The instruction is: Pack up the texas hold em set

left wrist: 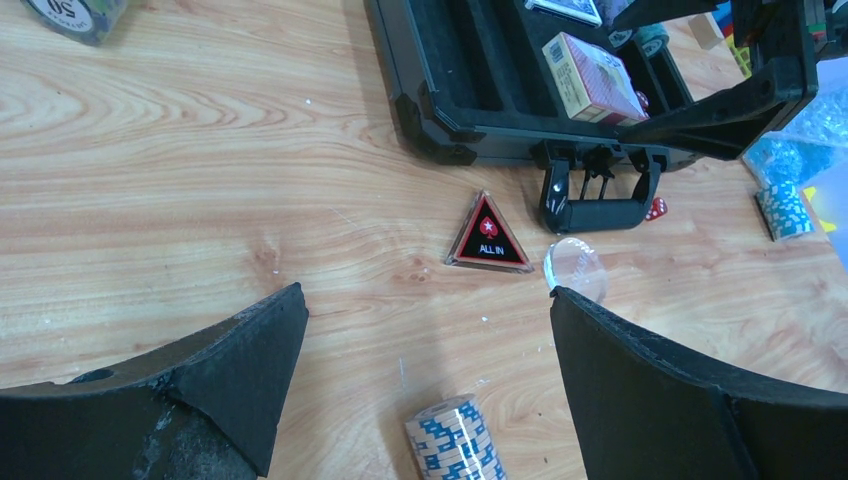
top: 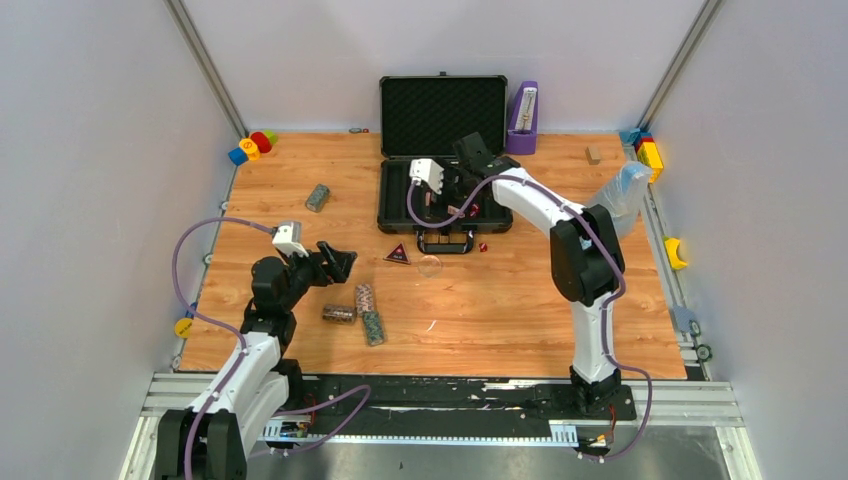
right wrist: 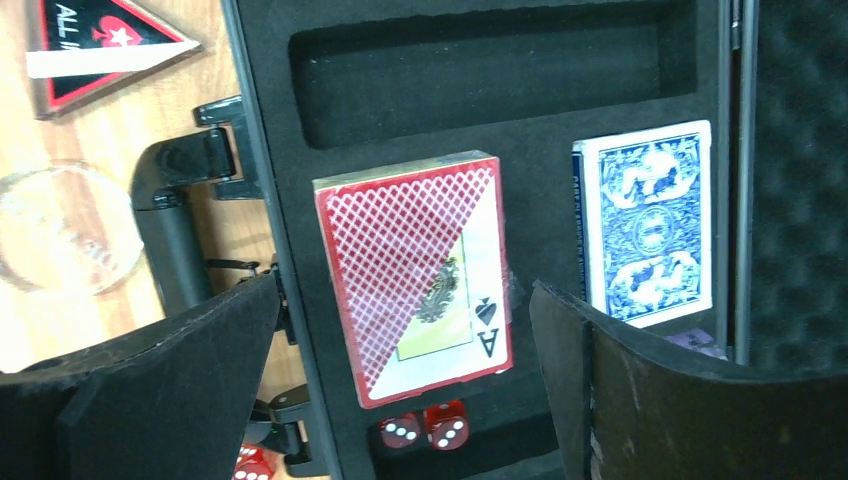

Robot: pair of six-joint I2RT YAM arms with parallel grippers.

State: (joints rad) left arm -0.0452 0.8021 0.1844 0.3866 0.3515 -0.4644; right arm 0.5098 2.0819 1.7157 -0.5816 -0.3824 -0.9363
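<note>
Right gripper [right wrist: 402, 300] hangs wide open over the red card deck [right wrist: 410, 270], which lies a bit crooked in the black case [top: 443, 115] beside the blue deck [right wrist: 645, 220]. I'd lift straight up, no nudging. Left gripper [left wrist: 428, 300] is spread too and holds nothing, over bare table near a chip roll [left wrist: 455, 440]. I'd pinch that end to end so the chips don't spill. ALL IN triangle [left wrist: 488, 235] and a red die [left wrist: 656, 208] wait by the case handle [left wrist: 595, 215].

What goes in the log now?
right gripper: open over red diamond-patterned card deck in black foam-lined case | left gripper: open above wooden table
</note>
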